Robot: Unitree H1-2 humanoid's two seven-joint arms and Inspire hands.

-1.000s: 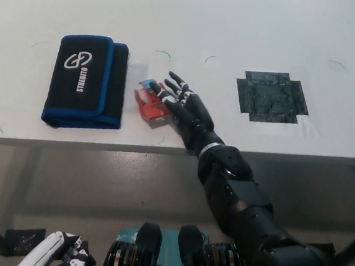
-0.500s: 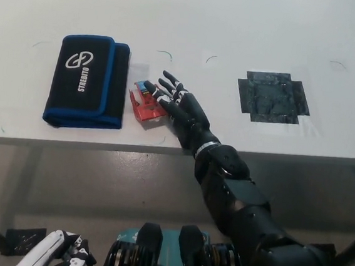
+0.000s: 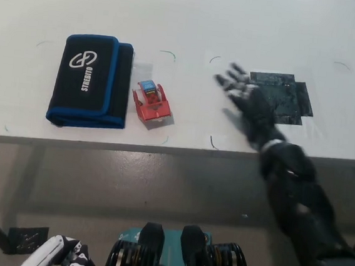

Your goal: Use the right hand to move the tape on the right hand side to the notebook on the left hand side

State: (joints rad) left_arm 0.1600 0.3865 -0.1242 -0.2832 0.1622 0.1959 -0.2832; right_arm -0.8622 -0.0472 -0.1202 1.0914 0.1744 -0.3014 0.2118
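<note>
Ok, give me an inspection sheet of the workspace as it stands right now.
Surface: white table with faint pen marks and a dark taped patch on the right.
Job's things: red tape dispenser on the table beside the black-and-blue notebook, not on it.
Clutter: nothing seen.
Hands: right hand open above the table near the patch, holding nothing; left hand low at the lower left, below the table.
Cables: nothing seen.
Surroundings: floor below the table edge.

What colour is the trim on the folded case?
Blue trim on the black case, white logo; head view.
</note>
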